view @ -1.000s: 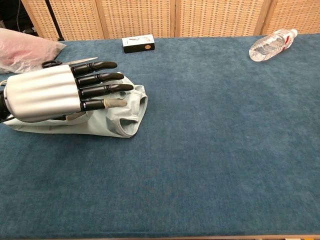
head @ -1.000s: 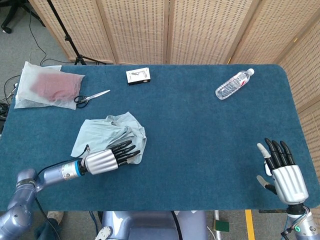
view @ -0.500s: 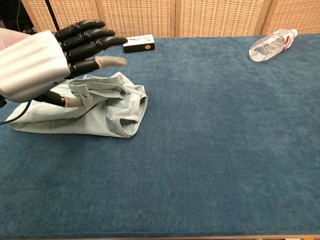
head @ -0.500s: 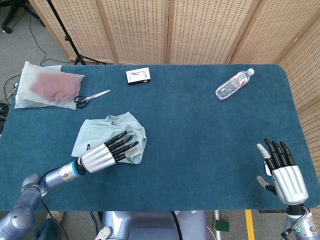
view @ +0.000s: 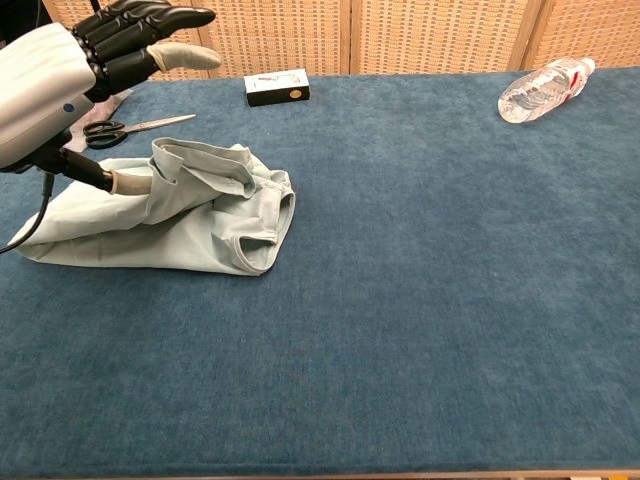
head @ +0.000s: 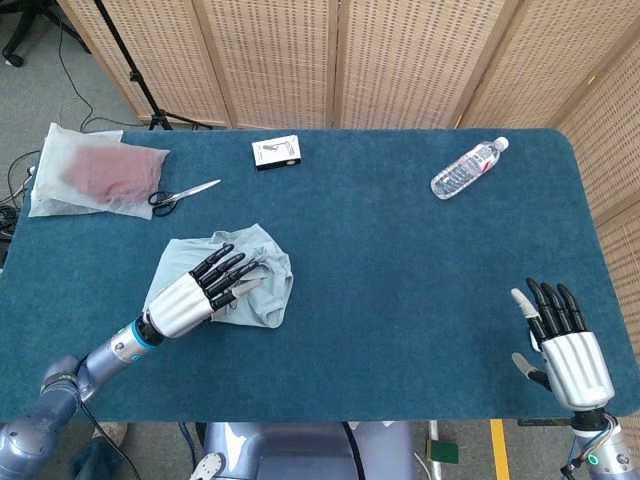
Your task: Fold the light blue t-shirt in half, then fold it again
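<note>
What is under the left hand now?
The t-shirt lies bunched under the left hand, its thumb hooked in a raised fold. The cloth beneath the palm is hidden in the head view.

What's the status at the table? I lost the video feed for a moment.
Left robot hand above the t-shirt, fingers extended, thumb under a fold. Right robot hand open, idle at the near right edge. T-shirt bunched, not neatly folded. Scissors lie close behind it.

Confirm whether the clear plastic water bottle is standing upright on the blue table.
No, the clear plastic water bottle lies on its side near the far right of the blue table, its cap pointing toward the back edge.
</note>
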